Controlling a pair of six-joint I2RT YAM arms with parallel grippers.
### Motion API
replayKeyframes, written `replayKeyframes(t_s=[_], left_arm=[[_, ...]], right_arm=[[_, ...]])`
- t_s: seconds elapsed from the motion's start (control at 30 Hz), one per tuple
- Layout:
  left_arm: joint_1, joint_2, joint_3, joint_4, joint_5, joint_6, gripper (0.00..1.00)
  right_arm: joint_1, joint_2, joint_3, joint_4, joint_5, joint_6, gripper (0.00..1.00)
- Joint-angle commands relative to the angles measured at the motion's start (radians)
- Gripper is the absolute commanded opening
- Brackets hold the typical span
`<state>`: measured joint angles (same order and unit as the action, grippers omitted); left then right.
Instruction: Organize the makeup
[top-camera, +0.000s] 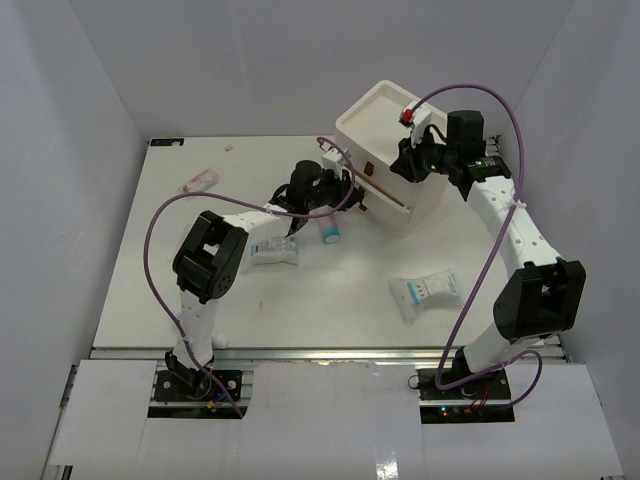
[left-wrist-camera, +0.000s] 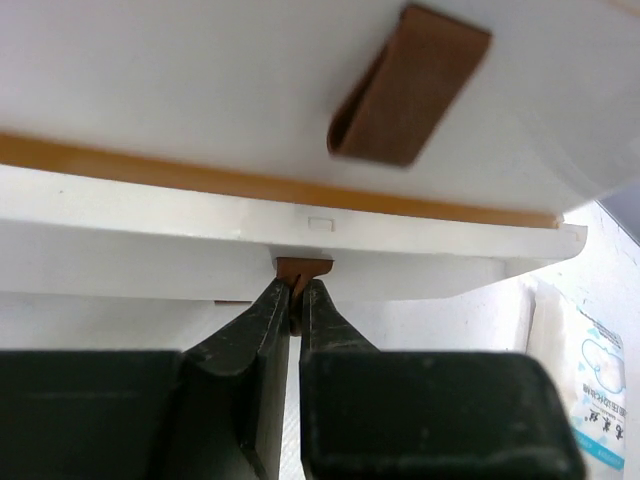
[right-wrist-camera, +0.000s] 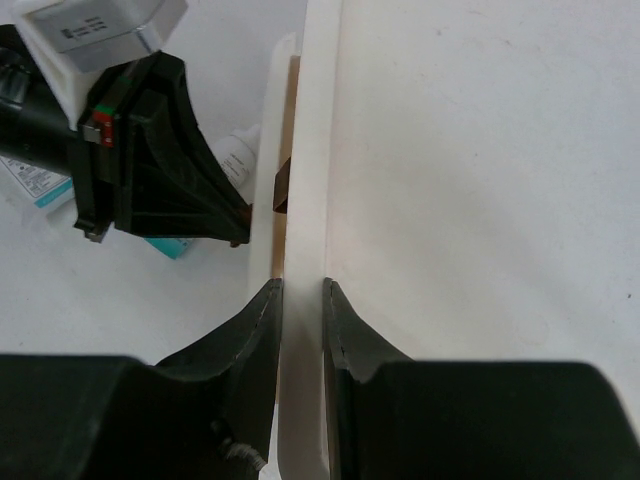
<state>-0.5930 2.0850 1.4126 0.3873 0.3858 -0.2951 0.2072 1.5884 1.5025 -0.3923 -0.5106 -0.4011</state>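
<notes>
Left gripper (left-wrist-camera: 298, 292) pinches the knob (left-wrist-camera: 303, 267), right gripper (right-wrist-camera: 302, 290) squeezes the box (right-wrist-camera: 304, 150) near the front edge; tugging may tip it

Pinkish sachet (top-camera: 197, 181) lies far left, teal-capped bottle (top-camera: 330, 231) near the left white packet (top-camera: 273, 252), right white packet (top-camera: 425, 292) well apart

Plain pale-grey walls close me in on three sides: a back wall (top-camera: 300, 60) ahead, with a left wall (top-camera: 50, 200) and a right wall (top-camera: 600, 150) slanting in to meet it. Before me lies a white table (top-camera: 330, 300), matte and flat, reaching the back wall. An aluminium rail (top-camera: 330, 353) runs along its near edge, with white panels (top-camera: 320, 410) below that. The light is soft and even, casting only faint shadows.
</notes>
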Motion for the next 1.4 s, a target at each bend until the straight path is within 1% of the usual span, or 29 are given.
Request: replayKeyframes(t_s=[0.0,0.1,0.2,0.3,0.37,0.4,0.47,0.5,0.57,0.6,0.7,0.8,0.87,0.93,1.03,1.1,1.17,1.23,1.27,1.37], left_arm=[[-0.002,-0.171,-0.135,0.004,0.018,0.023,0.00],[-0.002,-0.241,-0.220,0.007,0.018,0.034,0.00],[-0.002,-0.281,-0.275,0.008,0.021,0.040,0.00],[-0.002,-0.297,-0.285,-0.004,0.027,0.040,0.00],[-0.002,-0.298,-0.278,-0.017,0.030,0.038,0.02],[-0.002,-0.298,-0.272,-0.022,0.030,0.035,0.07],[-0.002,-0.300,-0.263,-0.032,0.033,0.029,0.15],[-0.002,-0.301,-0.255,-0.040,0.037,0.024,0.26],[0.000,-0.311,-0.243,-0.059,0.040,0.020,0.46],[0.001,-0.319,-0.240,-0.066,0.039,0.019,0.52],[0.006,-0.358,-0.227,-0.099,0.045,0.020,0.67],[0.026,-0.409,-0.218,-0.141,0.054,0.024,0.74],[0.040,-0.439,-0.210,-0.174,0.052,0.024,0.77],[0.064,-0.486,-0.215,-0.200,0.065,0.022,0.79],[0.095,-0.551,-0.233,-0.231,0.074,0.008,0.83],[0.118,-0.613,-0.248,-0.251,0.072,0.000,0.84],[0.131,-0.674,-0.276,-0.266,0.064,-0.016,0.86],[0.144,-0.740,-0.315,-0.282,0.051,-0.030,0.86],[0.147,-0.766,-0.335,-0.292,0.044,-0.033,0.86],[0.160,-0.880,-0.428,-0.340,0.000,-0.030,0.86]], right_arm=[[0.022,-0.002,-0.029,-0.111,-0.007,0.018,0.08],[0.018,0.005,-0.024,-0.110,0.006,0.022,0.08],[0.015,0.012,-0.022,-0.103,0.015,0.024,0.08],[0.014,0.014,-0.016,-0.103,0.020,0.028,0.08],[0.014,0.013,-0.013,-0.105,0.020,0.031,0.11],[0.014,0.010,-0.010,-0.106,0.019,0.031,0.16],[0.014,0.003,-0.006,-0.107,0.016,0.031,0.26],[0.014,-0.005,-0.001,-0.111,0.016,0.029,0.32],[0.014,-0.018,0.030,-0.132,0.020,0.014,0.46],[0.014,-0.022,0.056,-0.143,0.022,0.008,0.52],[0.014,-0.038,0.106,-0.176,0.038,-0.015,0.61],[0.015,-0.063,0.143,-0.194,0.053,-0.026,0.68],[0.014,-0.078,0.157,-0.198,0.061,-0.032,0.75],[0.015,-0.093,0.173,-0.202,0.071,-0.038,0.79],[0.014,-0.109,0.200,-0.217,0.068,-0.056,0.81],[0.015,-0.124,0.205,-0.235,0.044,-0.076,0.82],[0.015,-0.139,0.201,-0.266,-0.011,-0.118,0.82],[0.015,-0.159,0.181,-0.292,-0.120,-0.196,0.82],[0.015,-0.169,0.165,-0.300,-0.161,-0.200,0.82],[0.026,-0.215,0.089,-0.339,-0.296,-0.342,0.82]])
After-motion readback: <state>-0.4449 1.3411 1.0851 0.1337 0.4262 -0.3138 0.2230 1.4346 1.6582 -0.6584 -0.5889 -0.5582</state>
